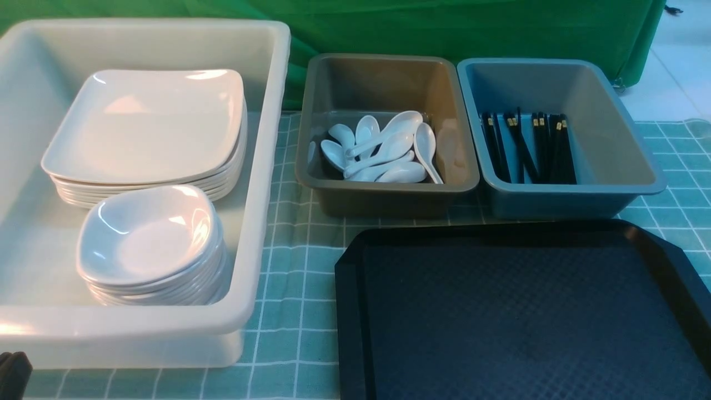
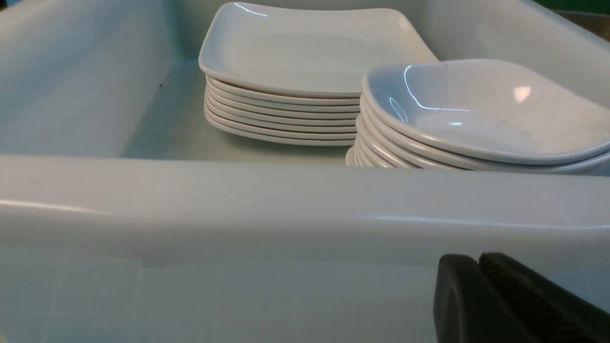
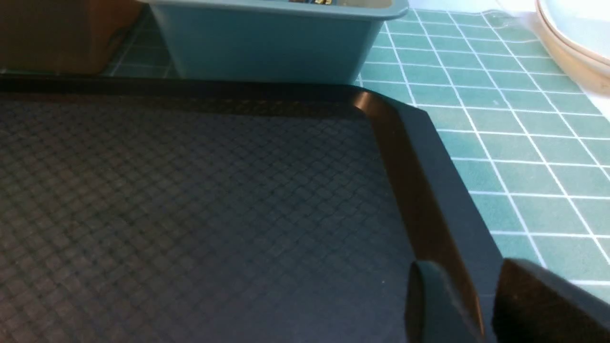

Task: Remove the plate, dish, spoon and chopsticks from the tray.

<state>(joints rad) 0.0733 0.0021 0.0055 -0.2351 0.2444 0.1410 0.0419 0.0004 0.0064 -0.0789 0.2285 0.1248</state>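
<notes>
Showing a large black rectangular plastic tray (image 1: 527,316) with nothing on it, on a green checked table (image 1: 294,266). White square plates (image 1: 147,125) and small white dishes (image 1: 147,236) sit stacked in a white tub (image 1: 266,183) nearest the left hand (image 2: 479,295), whose fingers are pressed together. About seven white soup spoons (image 1: 383,153) fill a brown bin (image 1: 389,189); several black chopsticks (image 1: 527,144) lie pointing away in a grey bin (image 1: 561,191). The right hand (image 3: 486,305) is narrowly parted over the tray's rim, holding nothing.
</notes>
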